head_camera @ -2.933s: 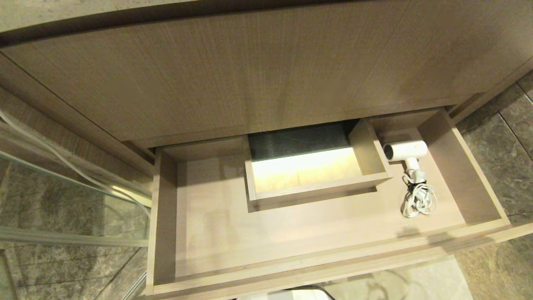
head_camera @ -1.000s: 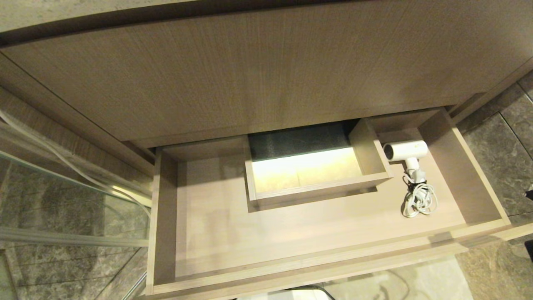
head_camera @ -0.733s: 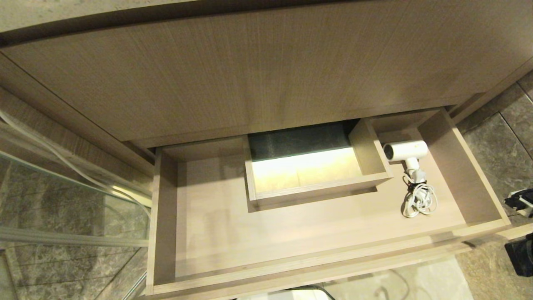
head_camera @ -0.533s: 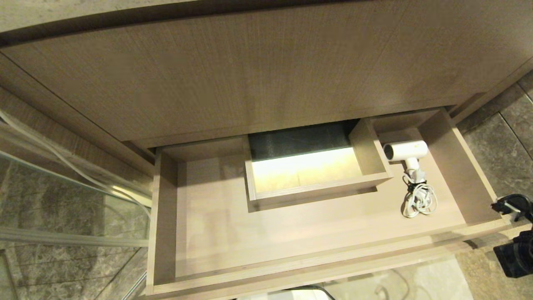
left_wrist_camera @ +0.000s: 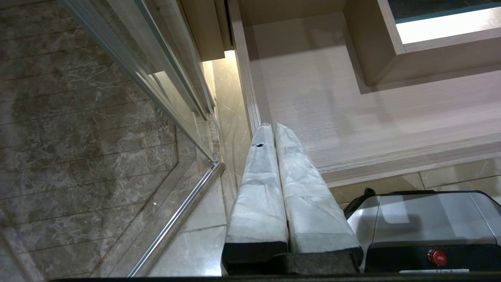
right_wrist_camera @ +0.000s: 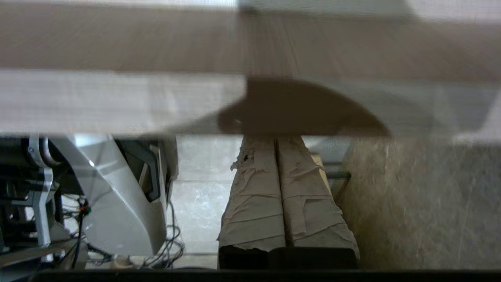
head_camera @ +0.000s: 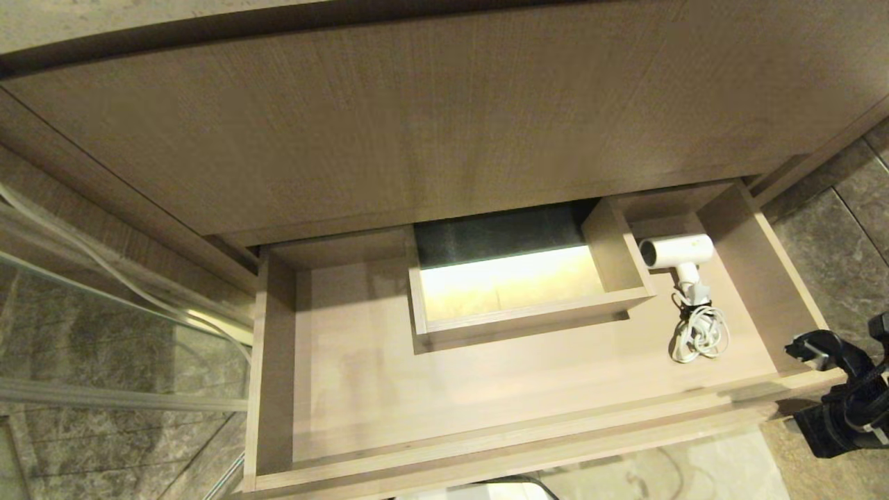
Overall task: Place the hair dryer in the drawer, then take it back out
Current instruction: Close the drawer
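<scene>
The small white hair dryer (head_camera: 677, 251) with its coiled cord lies inside the open beige wood-grain drawer (head_camera: 799, 295), near its right wall, while the right gripper (right_wrist_camera: 276, 143), fingers clenched and empty, is beside the drawer's front right corner.

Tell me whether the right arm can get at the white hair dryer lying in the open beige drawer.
Probably yes: the white hair dryer lies uncovered in the open beige drawer, and the right tool, shut, sits at that corner.

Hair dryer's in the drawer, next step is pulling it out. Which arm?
Right. The hair dryer lies at the drawer's right end, and the right gripper, shut, is at that front corner. The left gripper, shut, sits by the far left wall.
</scene>
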Controlling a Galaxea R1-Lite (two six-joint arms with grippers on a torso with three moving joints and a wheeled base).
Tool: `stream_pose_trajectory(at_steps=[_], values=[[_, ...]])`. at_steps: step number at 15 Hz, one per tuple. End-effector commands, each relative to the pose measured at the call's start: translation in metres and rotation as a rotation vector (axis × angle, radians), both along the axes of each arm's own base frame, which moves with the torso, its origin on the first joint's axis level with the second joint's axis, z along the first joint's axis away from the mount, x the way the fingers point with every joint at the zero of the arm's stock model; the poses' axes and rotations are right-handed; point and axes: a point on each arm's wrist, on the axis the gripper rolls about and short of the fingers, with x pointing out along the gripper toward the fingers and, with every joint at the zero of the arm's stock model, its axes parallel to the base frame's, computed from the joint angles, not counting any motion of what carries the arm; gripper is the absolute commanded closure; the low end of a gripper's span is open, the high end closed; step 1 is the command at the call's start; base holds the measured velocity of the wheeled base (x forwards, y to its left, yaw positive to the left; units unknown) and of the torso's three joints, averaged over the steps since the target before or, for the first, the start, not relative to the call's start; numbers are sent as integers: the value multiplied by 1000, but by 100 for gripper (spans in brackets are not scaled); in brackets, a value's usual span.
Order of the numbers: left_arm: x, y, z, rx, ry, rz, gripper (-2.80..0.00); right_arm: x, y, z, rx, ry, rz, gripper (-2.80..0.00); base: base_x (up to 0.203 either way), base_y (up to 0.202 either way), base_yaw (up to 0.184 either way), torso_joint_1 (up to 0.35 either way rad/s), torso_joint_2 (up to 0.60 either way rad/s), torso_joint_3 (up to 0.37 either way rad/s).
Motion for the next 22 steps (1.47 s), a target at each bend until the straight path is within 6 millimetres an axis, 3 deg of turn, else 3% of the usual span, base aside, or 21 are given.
stream_pose_trajectory(at_steps=[1, 3, 7, 13, 15, 19, 22], values=[[0, 0, 0, 0, -1, 0, 0, 10, -2, -5, -10, -26, 10, 0, 0, 0, 0, 0, 0, 0], [0, 0, 0, 0, -1, 0, 0, 17, -3, 0, -23, -75, 17, 0, 0, 0, 0, 0, 0, 0], [0, 0, 0, 0, -1, 0, 0, 34, -9, 30, -94, -273, 15, 0, 0, 0, 0, 0, 0, 0], [0, 0, 0, 0, -1, 0, 0, 35, -10, 104, -193, -615, -15, 0, 0, 0, 0, 0, 0, 0], [0, 0, 0, 0, -1, 0, 0, 26, -6, 122, -228, -697, -17, 0, 0, 0, 0, 0, 0, 0], [0, 0, 0, 0, -1, 0, 0, 2, 2, 140, -234, -704, -28, 0, 0, 0, 0, 0, 0, 0], [0, 0, 0, 0, -1, 0, 0, -42, 19, 155, -222, -673, -27, 0, 0, 0, 0, 0, 0, 0]])
